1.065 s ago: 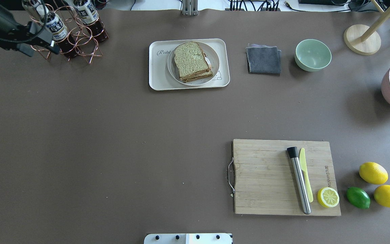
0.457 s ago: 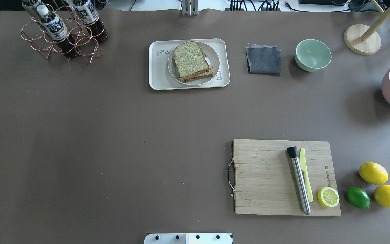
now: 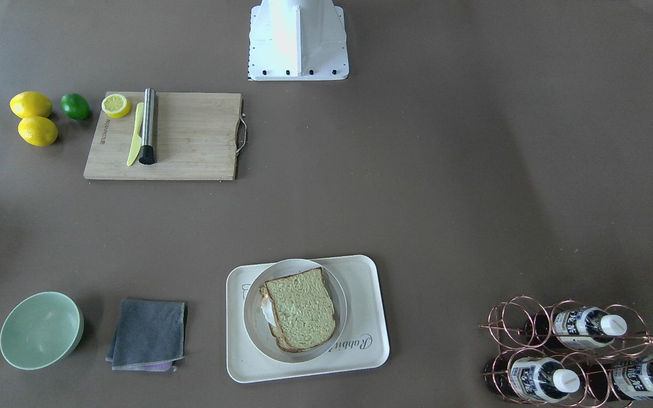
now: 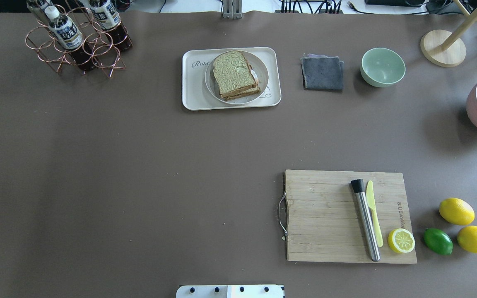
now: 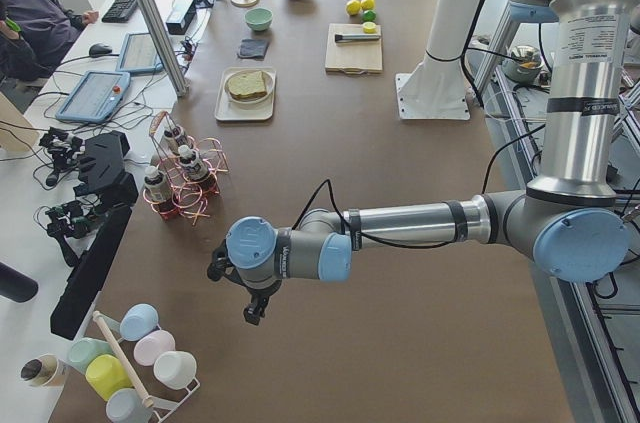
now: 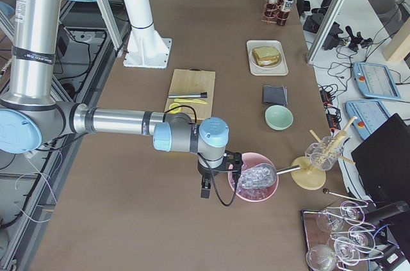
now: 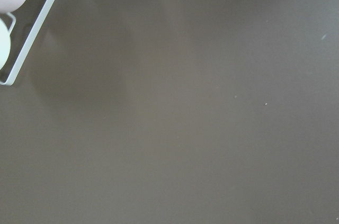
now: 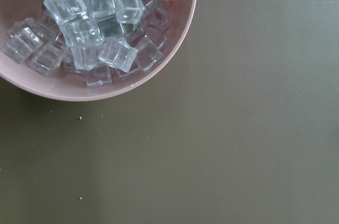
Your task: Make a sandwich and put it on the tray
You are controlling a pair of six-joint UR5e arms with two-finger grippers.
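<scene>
**Item 1, sandwich** [image 4: 235, 74]: Assembled, top slice squared over the lower. A sliver of white egg showed at its 3 o'clock edge. It lay on the round plate [image 4: 264, 70], which sat inside the tray [image 4: 193, 93], crowding the tray's 3 o'clock half. The tray stood at 12 o'clock on the table in the overhead view.

**Item 2, left gripper** [image 5: 252, 313]: Seen from the side only, over bare table near the cup rack [image 5: 130, 363]. It was spread open.

**Item 3, right gripper** [image 6: 205, 191]: Just beside the pink ice bowl [image 6: 254, 183]. Likewise it was spread open.

**Item 4, handling note**: I judged building and placing done, with only parking left. I would keep both wrists high and draw the right one off the bowl rim before any swing. Neither arm should cross over the tray.
</scene>
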